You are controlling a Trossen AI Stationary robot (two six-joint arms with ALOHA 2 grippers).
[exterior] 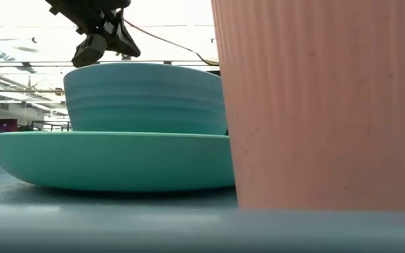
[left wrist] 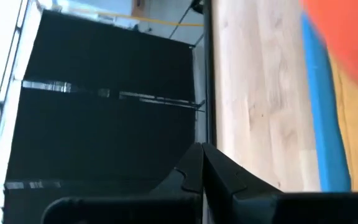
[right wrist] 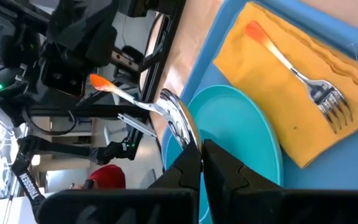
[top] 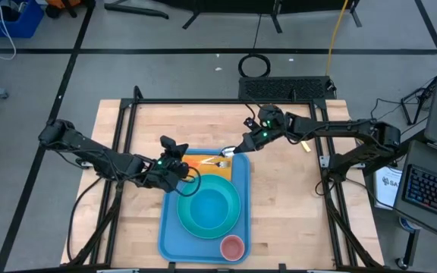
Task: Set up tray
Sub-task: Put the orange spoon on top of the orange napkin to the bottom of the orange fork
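Spoon (right wrist: pixel 166 109) gripped by right end effector (right wrist: pixel 202 163) above tray (top: pixel 167 227)

Built as two dark, slim, jointed arms, left arm (top: pixel 89 154) and right arm (top: pixel 332 130), each trailed by black cables, lit by small green lights near the wrists, and tipped with matte black wedge-shaped fingers (right wrist: pixel 219 168) of hard angular plastic.

Table (top: pixel 127 227): light wooden top inside a black frame, carrying the tray.
Tray (top: pixel 168 241): light blue, lying flat on the wood near the front edge, long side running front to back.
Wood: showing bare to either side of the tray.
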